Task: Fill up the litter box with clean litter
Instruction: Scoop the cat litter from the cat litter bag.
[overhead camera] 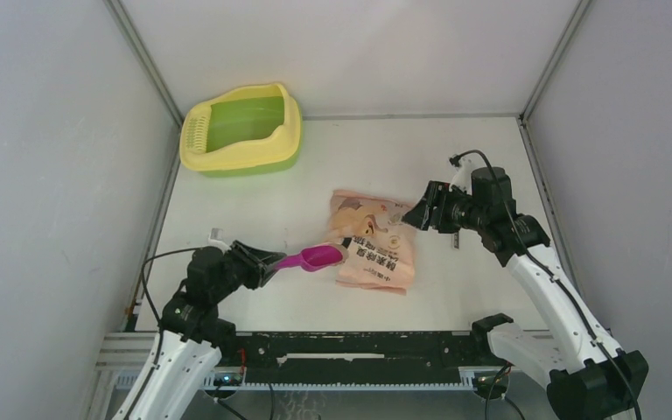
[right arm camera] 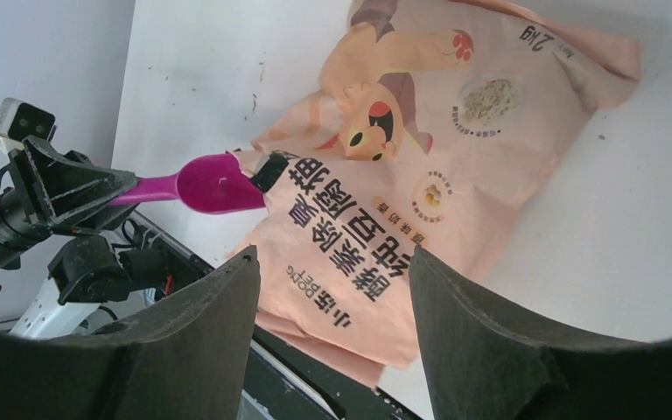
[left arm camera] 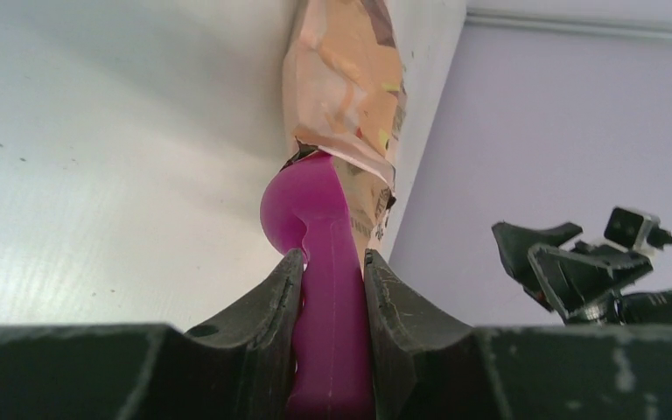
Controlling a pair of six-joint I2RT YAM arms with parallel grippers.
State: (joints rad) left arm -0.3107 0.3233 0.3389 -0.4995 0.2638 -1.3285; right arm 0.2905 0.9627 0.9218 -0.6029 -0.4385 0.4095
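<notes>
Gripping the handle of a magenta scoop [overhead camera: 319,256], the left jaws sit clenched near the surface's [overhead camera: 254,210] near-left corner, one finger pressed to each side of the handle. In the left wrist view the scoop [left arm camera: 315,219] runs straight out from between them, low over the surface. Its bowl points right, and its tip is tucked into the torn opening midway along the left edge of a flat pink-orange printed bag [overhead camera: 376,241].

The bag lies flat around the middle of the surface, its printed face up, cartoon animal and dark lettering showing. A few faint dark specks of clean litter [right arm camera: 254,103] dot the bare surface just beyond the scoop's bowl.

Further back and to the right, the right jaws are released, spread wide with nothing between them. They hang by the bag's far-right corner and point toward it. They do not touch the bag.

The litter box [overhead camera: 292,118] stands at the far-left corner of the surface, well apart from bag and scoop. Its slotted yellow grille is at the left end, and the green basin faces up.
</notes>
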